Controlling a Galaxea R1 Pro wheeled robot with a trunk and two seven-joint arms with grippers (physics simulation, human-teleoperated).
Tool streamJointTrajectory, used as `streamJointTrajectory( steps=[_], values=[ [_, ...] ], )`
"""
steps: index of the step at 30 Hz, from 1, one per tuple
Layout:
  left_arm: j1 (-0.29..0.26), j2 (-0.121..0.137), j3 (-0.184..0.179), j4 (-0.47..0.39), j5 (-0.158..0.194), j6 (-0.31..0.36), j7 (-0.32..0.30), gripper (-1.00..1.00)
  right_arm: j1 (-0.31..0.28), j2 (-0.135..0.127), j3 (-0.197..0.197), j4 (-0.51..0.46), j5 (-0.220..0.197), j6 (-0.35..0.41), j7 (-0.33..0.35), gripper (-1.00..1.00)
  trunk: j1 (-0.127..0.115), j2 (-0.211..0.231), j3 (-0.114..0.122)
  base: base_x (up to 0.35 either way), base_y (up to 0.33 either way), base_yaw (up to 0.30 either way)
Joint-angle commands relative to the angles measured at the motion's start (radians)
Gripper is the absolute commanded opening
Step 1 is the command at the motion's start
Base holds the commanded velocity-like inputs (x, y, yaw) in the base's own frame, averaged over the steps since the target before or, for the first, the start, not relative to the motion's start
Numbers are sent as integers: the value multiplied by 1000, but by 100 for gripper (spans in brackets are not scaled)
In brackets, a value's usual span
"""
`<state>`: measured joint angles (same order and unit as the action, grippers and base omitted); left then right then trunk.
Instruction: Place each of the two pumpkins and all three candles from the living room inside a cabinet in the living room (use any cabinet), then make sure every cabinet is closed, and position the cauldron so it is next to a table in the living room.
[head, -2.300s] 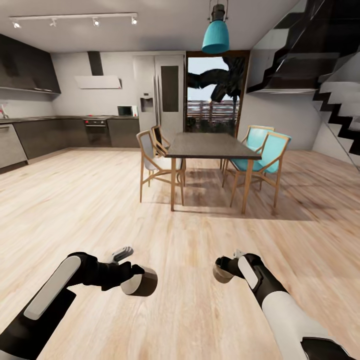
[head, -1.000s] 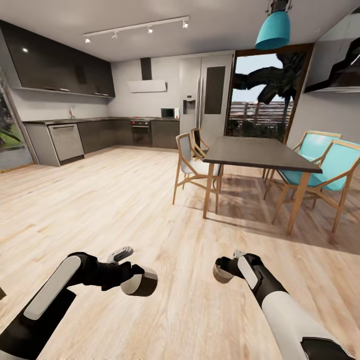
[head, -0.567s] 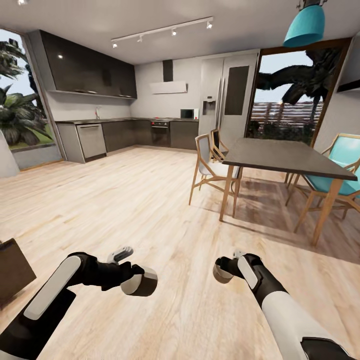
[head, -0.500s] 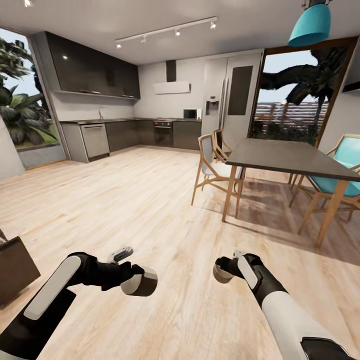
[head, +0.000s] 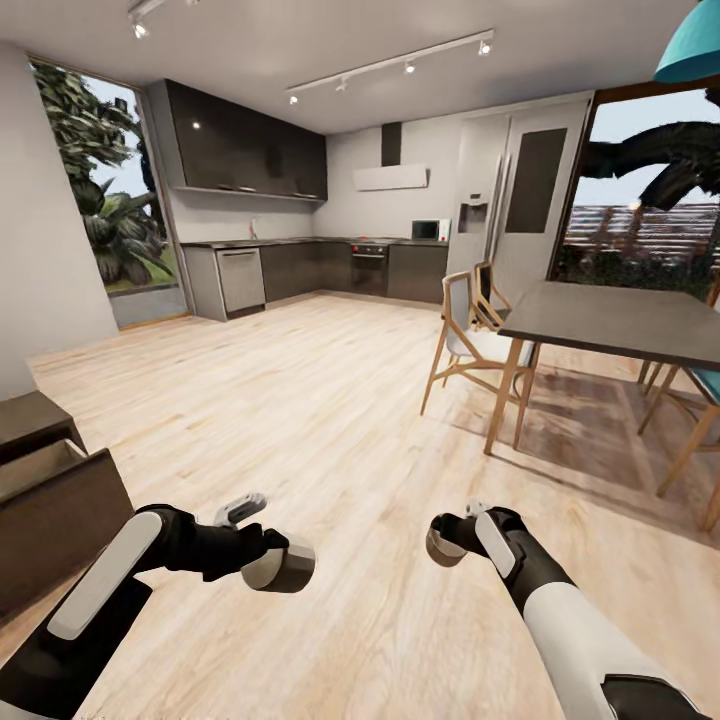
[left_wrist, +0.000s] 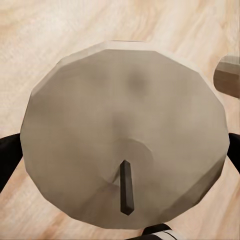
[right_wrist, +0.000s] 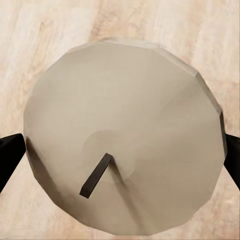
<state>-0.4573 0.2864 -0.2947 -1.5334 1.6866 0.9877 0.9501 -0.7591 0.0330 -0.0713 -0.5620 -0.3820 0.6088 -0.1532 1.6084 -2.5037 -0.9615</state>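
Each robot hand carries a candle over the wood floor, with the brown cabinet off to the left.

The left gripper (head: 270, 560) is pinched shut on a fat beige candle (left_wrist: 125, 137); its dark wick (left_wrist: 126, 187) points at the wrist camera. The right gripper (head: 445, 545) is pinched shut on another candle (right_wrist: 122, 137) with its own dark wick (right_wrist: 96, 175). The two hands are apart, with bare floor (head: 330, 400) under them. The cabinet (head: 55, 500) sits to the left of the left gripper, with one drawer pulled out and its pale inside showing. Far ahead of the right gripper stand a dark dining table (head: 615, 320) and a wooden chair (head: 470, 345). The grey kitchen (head: 300, 270) is well beyond both hands.
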Motion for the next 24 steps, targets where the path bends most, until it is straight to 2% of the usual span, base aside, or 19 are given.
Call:
streamJointTrajectory(
  steps=[1,24],
  values=[
    [-1,0,-1,-1,10,0,9,-100,0,1,-4,-2,-12,3,-8,-100,0,-1,-1,0,0,282],
    [-1,-5,-4,-1,10,0,9,-100,0,1,-4,-2,-9,5,-7,-100,0,-1,6,0,0,282]
  ],
)
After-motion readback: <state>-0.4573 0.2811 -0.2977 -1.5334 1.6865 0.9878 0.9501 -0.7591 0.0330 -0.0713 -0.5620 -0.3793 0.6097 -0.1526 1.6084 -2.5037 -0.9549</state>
